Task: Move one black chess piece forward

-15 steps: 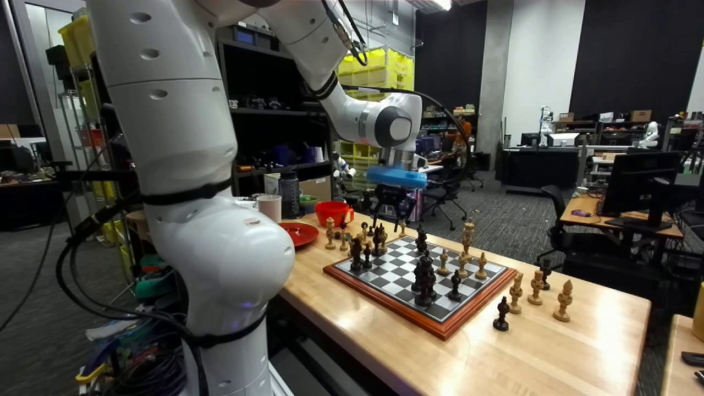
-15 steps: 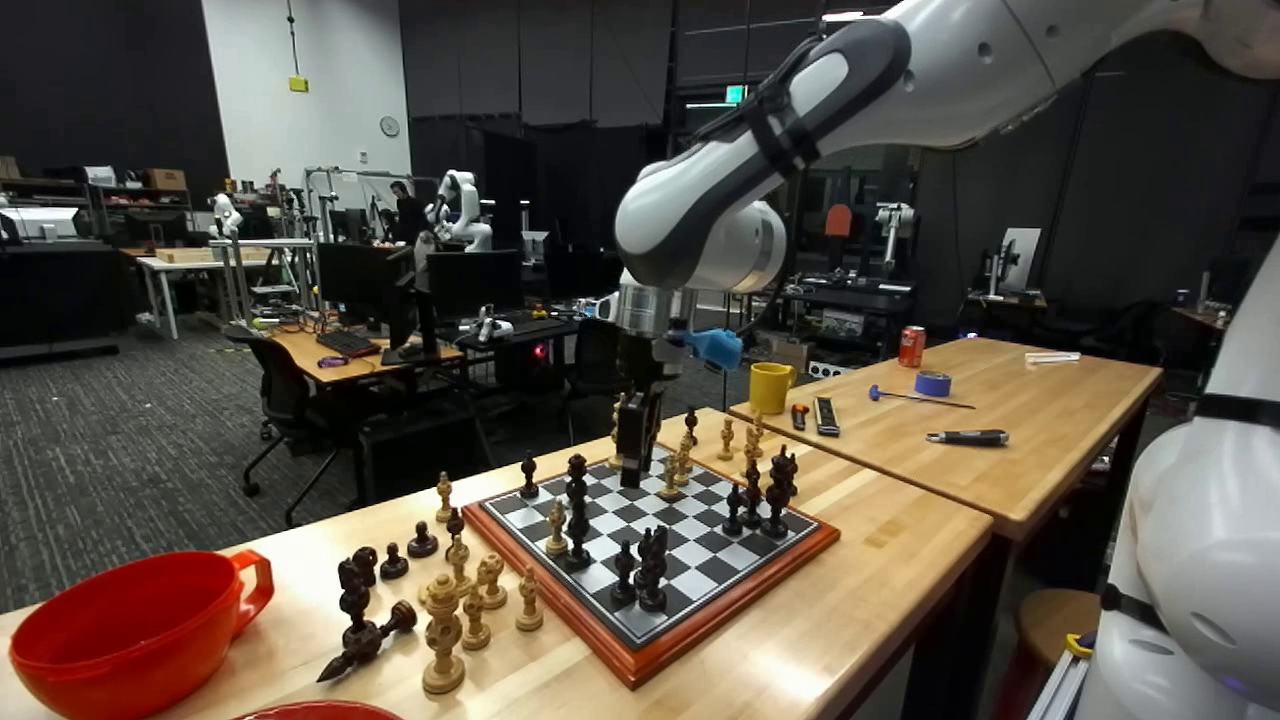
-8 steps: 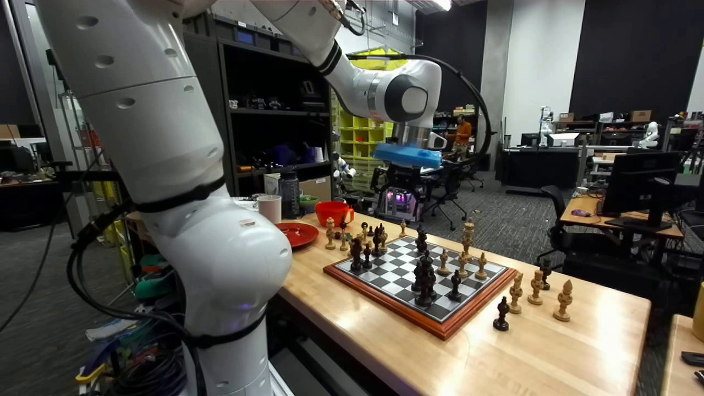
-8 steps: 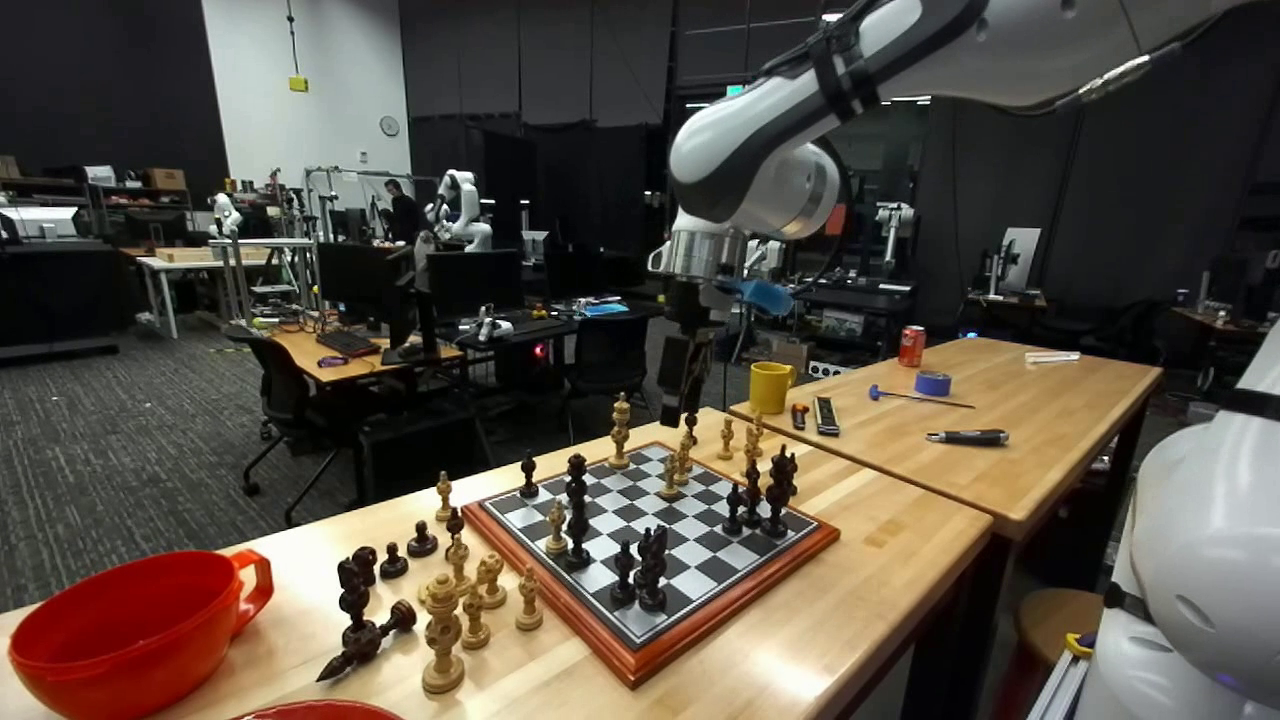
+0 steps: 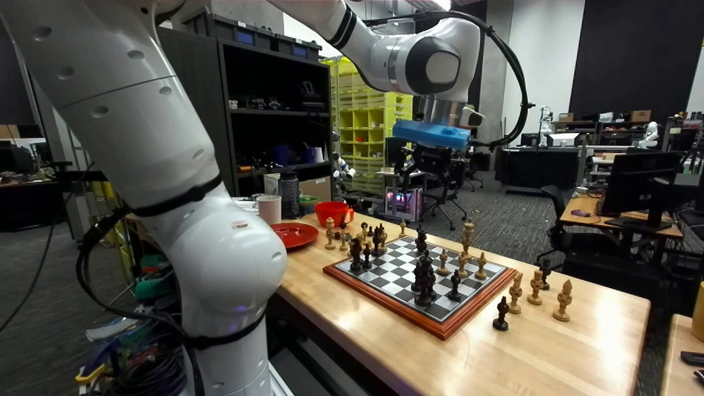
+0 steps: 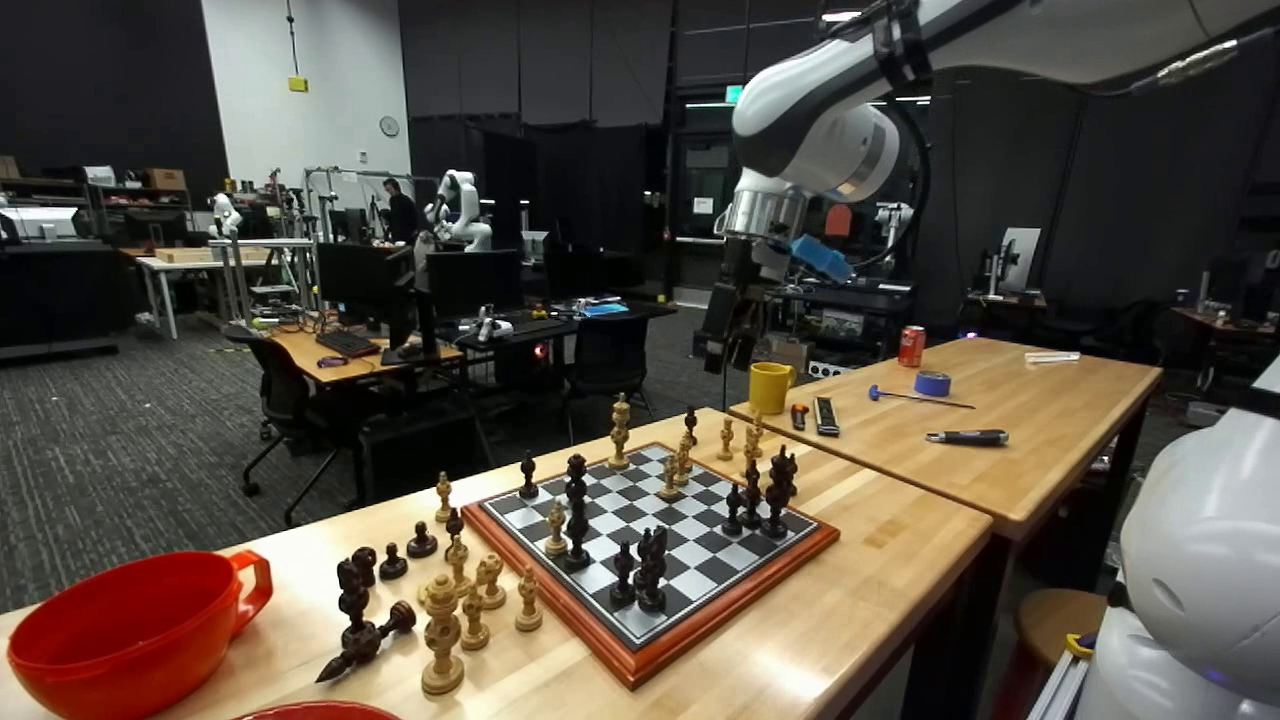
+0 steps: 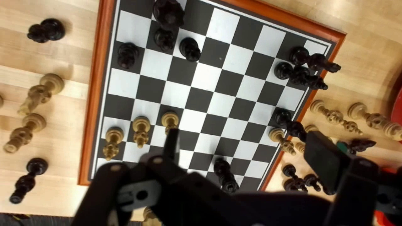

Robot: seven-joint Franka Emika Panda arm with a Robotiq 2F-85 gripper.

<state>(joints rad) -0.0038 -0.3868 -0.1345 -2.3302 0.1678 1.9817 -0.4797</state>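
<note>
Jaws spread wide, the empty gripper point(image 7: 246, 150) hangs higher than the chessboard point(image 7: 207, 77), where, in the wrist view, black pieces point(image 7: 190, 49) stand near eleven, two, three and six o'clock.

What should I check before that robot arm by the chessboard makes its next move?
1. Gripper open and holding nothing: ok, its jaws stand apart in the wrist view.
2. Gripper clear of the black pieces on the board: ok, it hangs higher than their tops in both exterior views.
3. Chessboard lying flat on the table: ok.
4. Every black piece upright: not ok, a toppled black piece lies on the table, off the board.
5. Which piece moves next: cannot tell, several black ones stand on the board and the gripper touches none.
6. Bystander out of reach: seems ok, the person is in the background of an exterior view.
</note>
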